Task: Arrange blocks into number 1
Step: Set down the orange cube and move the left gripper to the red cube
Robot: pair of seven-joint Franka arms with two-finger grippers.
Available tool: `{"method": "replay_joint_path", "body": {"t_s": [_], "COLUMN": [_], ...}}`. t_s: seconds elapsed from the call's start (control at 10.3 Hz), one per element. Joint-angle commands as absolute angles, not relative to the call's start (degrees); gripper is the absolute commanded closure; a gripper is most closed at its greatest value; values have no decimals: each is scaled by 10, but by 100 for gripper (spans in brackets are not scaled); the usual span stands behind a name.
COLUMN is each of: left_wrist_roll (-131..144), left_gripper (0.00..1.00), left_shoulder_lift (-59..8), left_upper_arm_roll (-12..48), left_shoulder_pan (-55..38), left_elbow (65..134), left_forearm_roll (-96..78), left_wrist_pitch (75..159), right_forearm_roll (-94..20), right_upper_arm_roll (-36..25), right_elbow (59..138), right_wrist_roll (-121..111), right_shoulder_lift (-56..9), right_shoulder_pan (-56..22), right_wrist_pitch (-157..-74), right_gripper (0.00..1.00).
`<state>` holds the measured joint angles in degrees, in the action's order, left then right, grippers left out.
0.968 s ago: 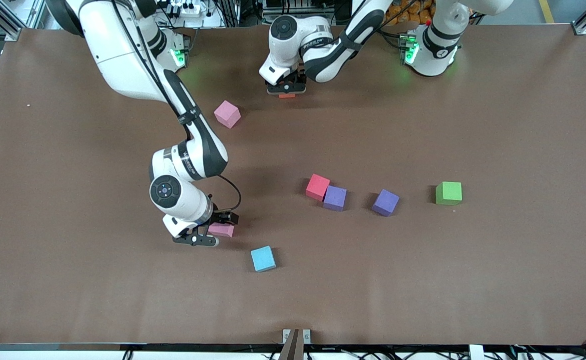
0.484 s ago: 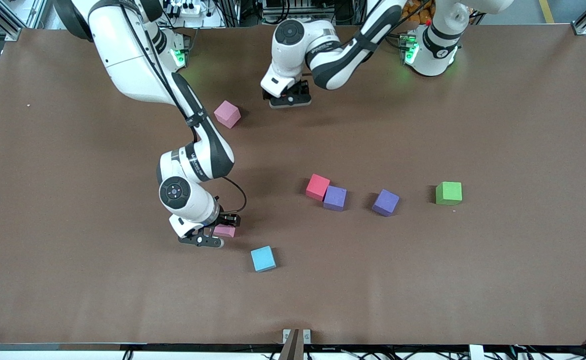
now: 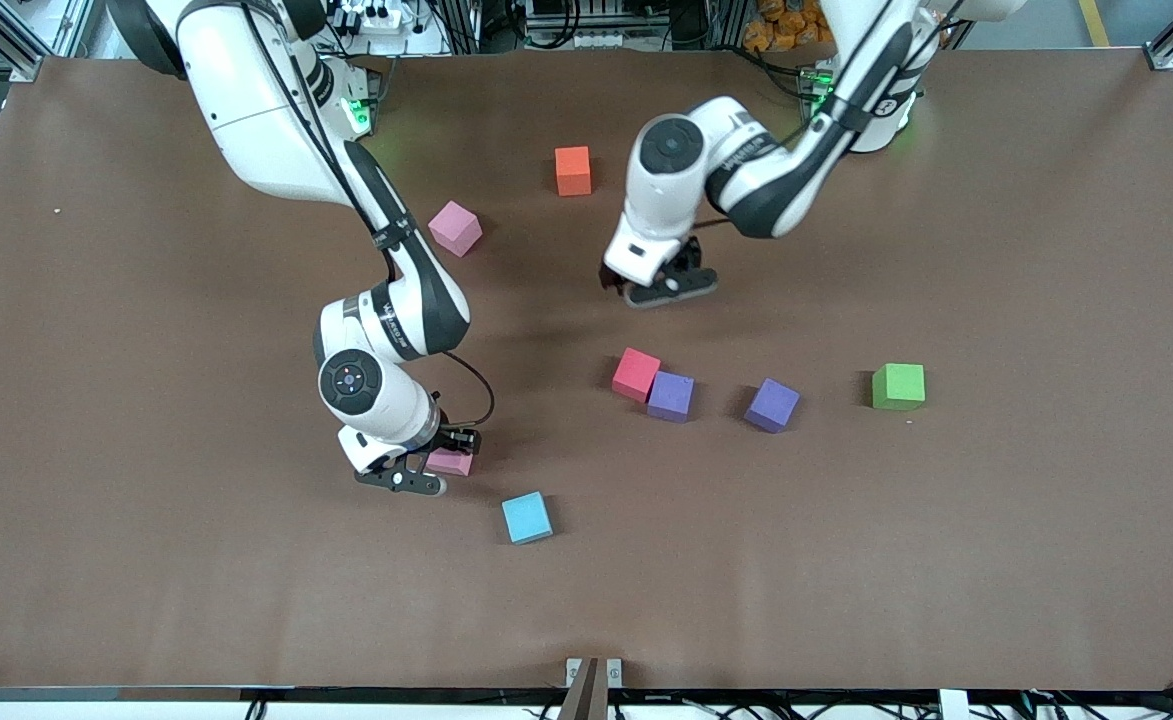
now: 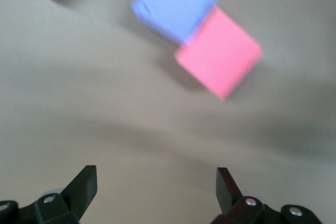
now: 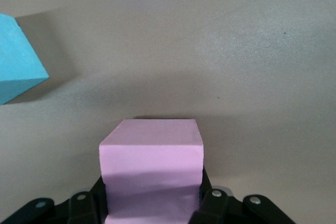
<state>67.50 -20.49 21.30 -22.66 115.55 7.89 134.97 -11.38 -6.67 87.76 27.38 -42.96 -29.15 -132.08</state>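
Your right wrist view gives what the front view half hides: the right gripper [image 3: 424, 467] clenched on a matte pink block [image 5: 151, 174], low over the table just beside the sky-blue cube [image 3: 527, 518]. Farther up, the red block [image 3: 636, 374] touches a purple block [image 3: 670, 396], with your left gripper [image 3: 658, 284] hanging over bare table above them, fingers spread wide and empty. Farthest on the brown table [image 3: 996, 550] sit the second pink block [image 3: 455, 228] and the orange block [image 3: 573, 170].
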Motion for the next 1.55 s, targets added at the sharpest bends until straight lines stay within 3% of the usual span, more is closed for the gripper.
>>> {"method": "replay_joint_path", "body": {"t_s": [0.0,0.19,0.39,0.58,0.87,1.16,1.45], "left_wrist_roll": [676,701,745,754,776,831,853], "left_gripper": [0,0,0,0,0,0,0], "left_shoulder_lift": [-220,-255,-308,-336,-364,-374,-393], "left_upper_arm_roll": [163,139,118,59,57,57,57], "left_shoulder_pan": [-236,-241,-261,-308,-312,-321,-330], "left_elbow": [1119,1071,1007,971,954,954,953], "left_forearm_roll": [14,-35,-34,-42,-53,-64,-64], "left_wrist_pitch": [1345,1345,1346,1346,1346,1346,1351], "right_forearm_roll": [-116,-113,-103,-80,-81,-82,-82], "right_upper_arm_roll": [-85,-84,-84,-84,-80,-50,-49], "right_elbow": [986,1070,1113,1141,1179,1263,1281], "right_wrist_roll": [282,282,306,365,428,442,482], "right_shoulder_lift": [-318,-227,-189,-175,-172,-147,-147], "right_shoulder_pan": [-326,-356,-409,-476,-559,-591,-644], "right_wrist_pitch": [-1322,-1320,-1319,-1323,-1371,-1448,-1454], "right_gripper": [67,67,65,65,65,65,65]}}
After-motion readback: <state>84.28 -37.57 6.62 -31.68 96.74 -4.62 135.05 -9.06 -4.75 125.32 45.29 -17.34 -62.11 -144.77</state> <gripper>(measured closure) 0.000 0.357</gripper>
